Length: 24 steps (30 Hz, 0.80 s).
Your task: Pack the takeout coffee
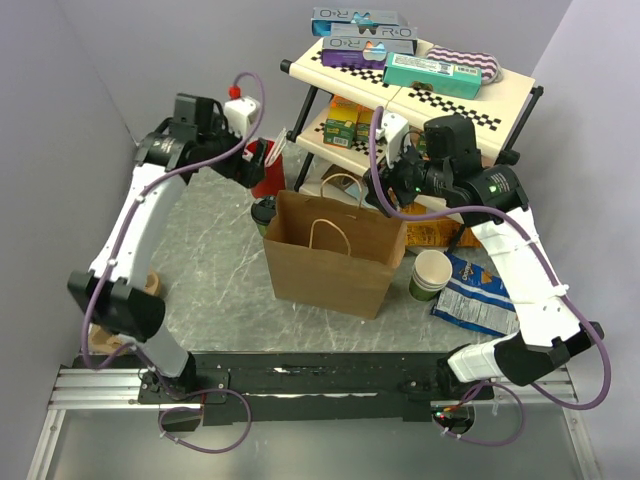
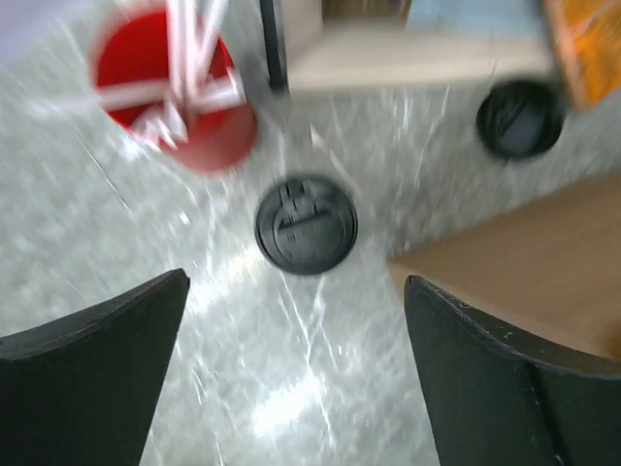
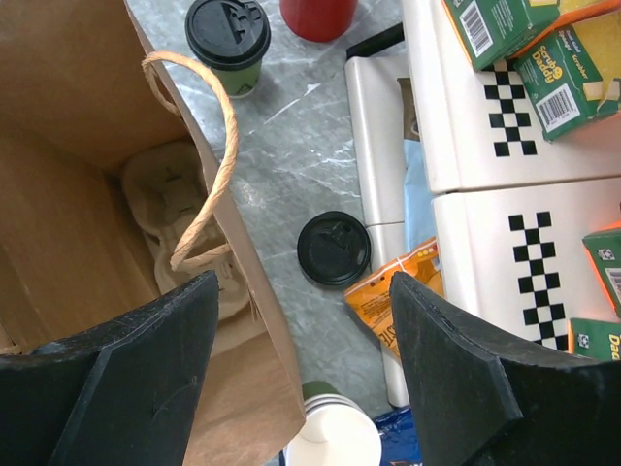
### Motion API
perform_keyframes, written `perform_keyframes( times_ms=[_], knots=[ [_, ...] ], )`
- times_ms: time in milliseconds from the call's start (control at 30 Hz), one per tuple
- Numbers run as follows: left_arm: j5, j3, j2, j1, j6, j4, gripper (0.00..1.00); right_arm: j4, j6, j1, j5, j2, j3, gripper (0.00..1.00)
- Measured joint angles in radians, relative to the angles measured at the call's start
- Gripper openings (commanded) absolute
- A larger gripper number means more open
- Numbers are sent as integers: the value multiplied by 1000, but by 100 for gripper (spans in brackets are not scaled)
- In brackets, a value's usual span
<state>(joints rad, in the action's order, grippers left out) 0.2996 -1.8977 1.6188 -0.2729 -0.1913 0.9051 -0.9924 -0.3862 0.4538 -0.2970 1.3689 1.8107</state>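
Bright, even overhead light; left wrist view motion-blurred, glare on the table (image 2: pixel 281 413); other views sharp.

The top external view looks down from high behind the arm bases and takes in the whole table (image 1: pixel 210 270). The left wrist view hangs close and blurred, straight above the takeout coffee (image 2: pixel 306 224). The right wrist view looks down into the paper bag (image 3: pixel 87 194). All three share the coffee, the bag and the red cup (image 3: pixel 318 15).

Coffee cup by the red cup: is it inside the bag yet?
No, it's out. The takeout coffee stands upright on the table, outside the paper bag.
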Motion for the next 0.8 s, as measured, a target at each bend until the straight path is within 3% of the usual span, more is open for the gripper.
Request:
perform_keyframes(
  times_ms=[300,800],
  knots=[
    [-10,58,131,2,-127,94,99,-16,-4,0,19,10,0,77],
    [-86,-21,339,-6,-44,61,99,-52,-3,0,47,29,1,77]
  ],
)
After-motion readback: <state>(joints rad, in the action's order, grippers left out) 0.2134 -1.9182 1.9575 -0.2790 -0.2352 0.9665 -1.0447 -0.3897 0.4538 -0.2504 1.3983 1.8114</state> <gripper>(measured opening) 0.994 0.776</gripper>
